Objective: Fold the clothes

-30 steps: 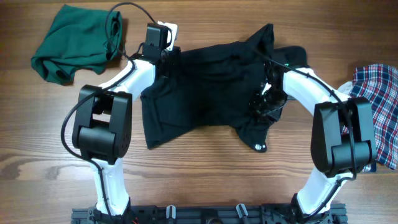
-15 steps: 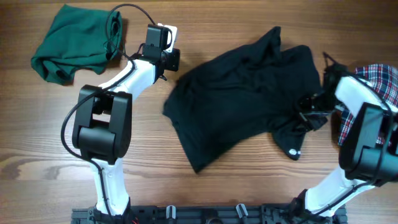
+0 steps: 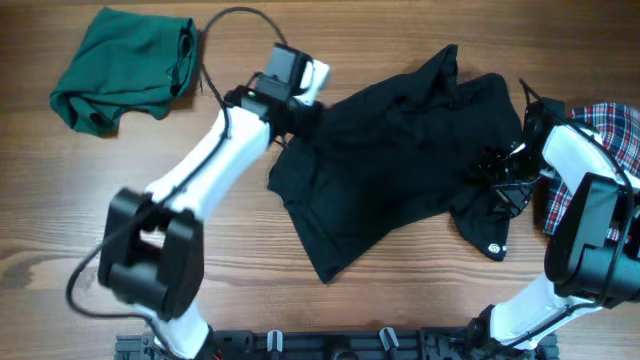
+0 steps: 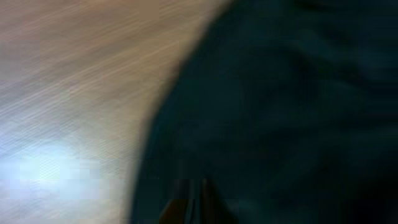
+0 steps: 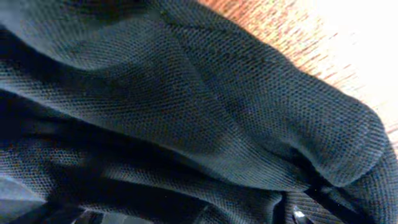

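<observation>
A black garment (image 3: 400, 170) lies crumpled across the table's middle and right, with a small white logo (image 3: 497, 250) at its lower right corner. My left gripper (image 3: 303, 117) is shut at the garment's upper left edge. In the left wrist view, its closed tips (image 4: 198, 208) sit over blurred black cloth (image 4: 280, 112), and no cloth shows pinched between them. My right gripper (image 3: 503, 178) is at the garment's right side. Its fingertips (image 5: 297, 214) stand wide apart, with black knit cloth (image 5: 186, 106) lying over them.
A green garment (image 3: 125, 65) is bunched at the back left. A plaid garment (image 3: 610, 130) lies at the right edge, beside the right arm. Bare wooden table (image 3: 90, 230) shows to the left and in front of the black garment.
The black garment was dragged to the right and its lower right corner has dropped. The right jaws have spread apart. The left arm has reached right to the garment's upper left edge.
</observation>
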Tool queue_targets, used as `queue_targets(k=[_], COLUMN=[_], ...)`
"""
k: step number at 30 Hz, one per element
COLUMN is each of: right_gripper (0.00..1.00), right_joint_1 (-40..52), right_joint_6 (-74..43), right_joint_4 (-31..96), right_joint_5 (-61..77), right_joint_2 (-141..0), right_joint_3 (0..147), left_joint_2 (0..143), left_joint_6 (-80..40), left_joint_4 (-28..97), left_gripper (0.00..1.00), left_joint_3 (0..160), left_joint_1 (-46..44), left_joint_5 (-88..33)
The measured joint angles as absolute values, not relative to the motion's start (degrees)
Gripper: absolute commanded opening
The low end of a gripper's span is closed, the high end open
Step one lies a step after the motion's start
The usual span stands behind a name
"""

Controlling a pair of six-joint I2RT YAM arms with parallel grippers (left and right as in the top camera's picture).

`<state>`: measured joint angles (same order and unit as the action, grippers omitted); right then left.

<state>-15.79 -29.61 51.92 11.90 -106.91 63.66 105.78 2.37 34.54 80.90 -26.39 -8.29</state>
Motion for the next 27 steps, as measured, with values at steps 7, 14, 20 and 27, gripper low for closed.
queue_targets(k=[7, 14, 20, 27], right_gripper=[0.91, 0.91, 0.91, 0.91], right_joint_1=[-15.84, -15.84, -15.94, -16.08], right_joint_6=[-26.70, -25.61, -25.36, -25.15], right_joint_4=[51.66, 51.62, 51.59, 51.53], right_joint_5=[11.97, 12.01, 12.45, 12.80], right_joint_2=[-106.65, -106.61, -106.59, -106.59], right_joint_3=[63.51, 63.51, 63.51, 63.51], left_joint_2=[111.15, 113.60, 115.96, 117.45], left_joint_6=[2.33, 1.78, 1.89, 2.31], left_joint_4=[42.33, 43.62, 42.63, 42.35], left_gripper=[0.04, 0.04, 0.04, 0.04], left_joint_3=[81.03, 80.99, 80.99, 80.99], left_joint_1=[-31.44, -29.76, -25.82, -26.11], left_joint_5=[-10.66, -8.82, -8.23, -9.56])
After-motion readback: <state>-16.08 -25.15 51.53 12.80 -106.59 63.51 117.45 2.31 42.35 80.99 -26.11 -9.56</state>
